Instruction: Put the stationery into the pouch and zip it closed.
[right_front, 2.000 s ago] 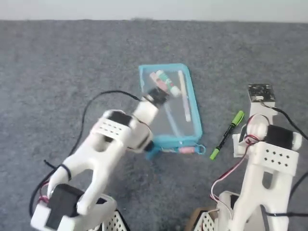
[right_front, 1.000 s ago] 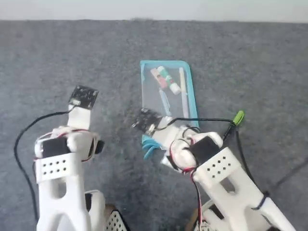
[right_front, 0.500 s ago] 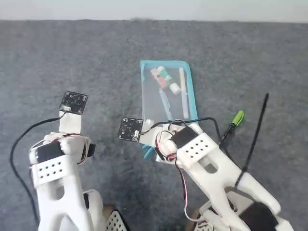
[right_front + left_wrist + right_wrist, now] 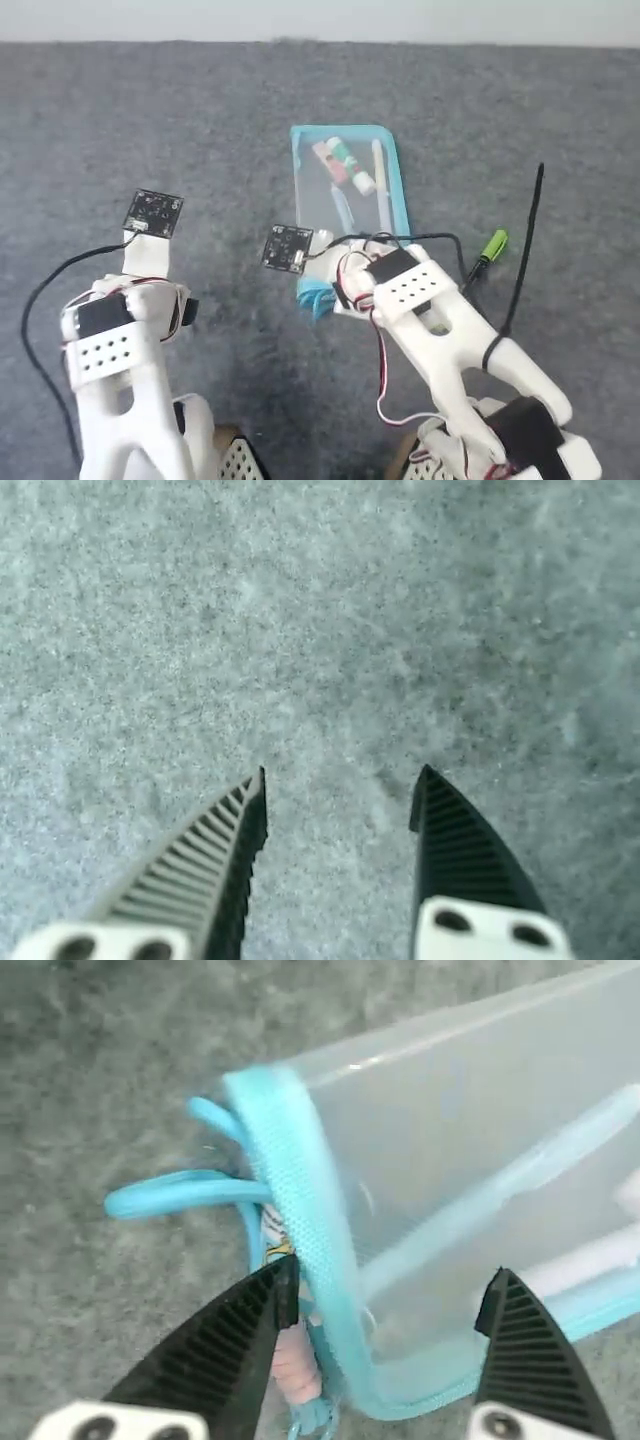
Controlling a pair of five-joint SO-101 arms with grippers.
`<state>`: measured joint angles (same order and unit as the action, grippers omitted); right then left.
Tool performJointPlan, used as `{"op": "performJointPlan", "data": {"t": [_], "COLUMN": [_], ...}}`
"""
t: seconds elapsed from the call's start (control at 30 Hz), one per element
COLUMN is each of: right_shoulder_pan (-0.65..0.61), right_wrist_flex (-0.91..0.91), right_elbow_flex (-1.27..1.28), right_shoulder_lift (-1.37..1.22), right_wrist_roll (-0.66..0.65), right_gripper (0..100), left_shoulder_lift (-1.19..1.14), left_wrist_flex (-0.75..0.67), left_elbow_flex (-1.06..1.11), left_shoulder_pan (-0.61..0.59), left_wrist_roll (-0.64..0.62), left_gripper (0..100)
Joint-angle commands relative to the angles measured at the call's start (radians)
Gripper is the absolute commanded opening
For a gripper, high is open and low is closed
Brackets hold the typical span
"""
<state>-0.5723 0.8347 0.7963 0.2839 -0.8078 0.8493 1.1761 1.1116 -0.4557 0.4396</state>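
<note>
At left, the left claw (image 4: pixel 343 780) is held wide over the table (image 4: pixel 120 120). At centre, the zip end of the pouch (image 4: pixel 320 200) is straddled by the wide right claw (image 4: pixel 393 1270); closing on the pull seems called for. At right, a green pen (image 4: pixel 482 258) is seen outside it. No writing can be read.
</note>
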Motion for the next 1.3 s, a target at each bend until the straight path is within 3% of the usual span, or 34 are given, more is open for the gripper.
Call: {"op": "performJointPlan", "data": {"t": [0.0,0.37,0.77,1.27], "right_shoulder_pan": [0.042,0.091,0.090,0.091], "right_wrist_flex": [-0.022,-0.018,-0.131,-0.278], "right_elbow_flex": [-0.054,-0.041,0.018,0.017], "right_shoulder_lift": [0.012,0.002,-0.081,-0.105], "right_wrist_roll": [-0.035,-0.080,-0.120,-0.075], "right_gripper": [29.6,29.6,29.7,25.9], "left_shoulder_lift": [0.026,0.026,0.026,0.026], "left_wrist_flex": [-0.017,-0.014,-0.012,-0.018], "left_elbow_flex": [-0.001,-0.001,-0.001,0.035], "left_shoulder_pan": [-0.003,-0.002,-0.002,0.068], "left_wrist_roll": [0.003,0.003,0.003,0.002], "left_gripper": [22,22,22,22]}}
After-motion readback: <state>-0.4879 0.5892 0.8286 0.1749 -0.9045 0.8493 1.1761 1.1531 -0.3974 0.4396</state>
